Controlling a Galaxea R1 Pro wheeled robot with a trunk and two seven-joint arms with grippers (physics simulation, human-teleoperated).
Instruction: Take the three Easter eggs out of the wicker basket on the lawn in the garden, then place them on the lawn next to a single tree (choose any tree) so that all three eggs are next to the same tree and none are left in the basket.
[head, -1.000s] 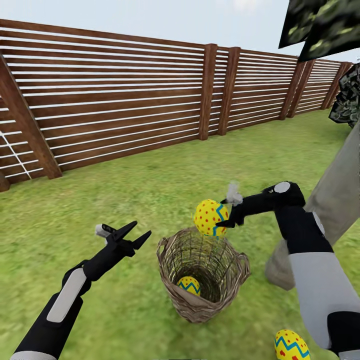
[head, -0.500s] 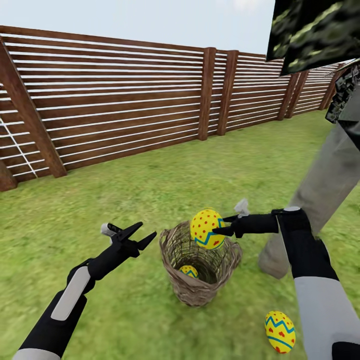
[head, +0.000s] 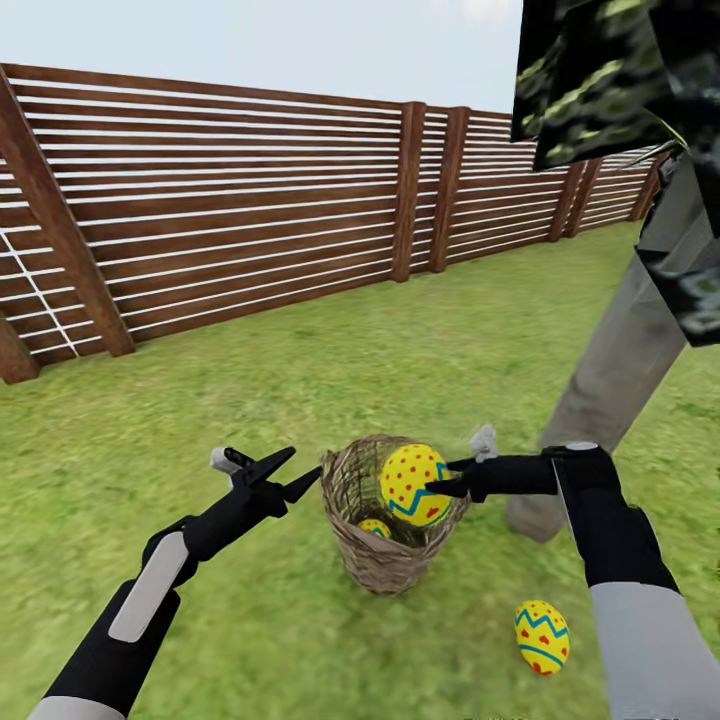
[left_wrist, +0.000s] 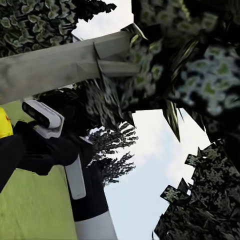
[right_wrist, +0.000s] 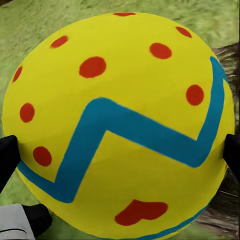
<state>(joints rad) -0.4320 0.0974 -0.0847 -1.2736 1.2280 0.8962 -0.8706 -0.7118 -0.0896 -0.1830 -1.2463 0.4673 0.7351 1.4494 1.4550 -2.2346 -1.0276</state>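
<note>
Since a second ago the head camera has barely moved, so the whole scene sits nearly the same, and the right hand (head: 438, 488) has brought its Easter egg (head: 414, 484) down from above the rim until it overlaps the mouth of the wicker basket (head: 385, 560). That hand is clamped on the egg, a fingertip (right_wrist: 7, 155) pressing each side, with the blue zigzag band running across between them. The left hand (head: 292, 474) hangs just beside the basket's other side with its fingers spread and nothing in them.

One egg (head: 376, 527) lies deep inside the basket; another (head: 541, 636) rests on the lawn (head: 250, 400) near the foot of the tree (head: 610, 370). The trunk stands to the right of the held egg and a little beyond it, on the right arm's own side, so the carry likely runs rightward, away from the basket, toward the egg already on the grass.
</note>
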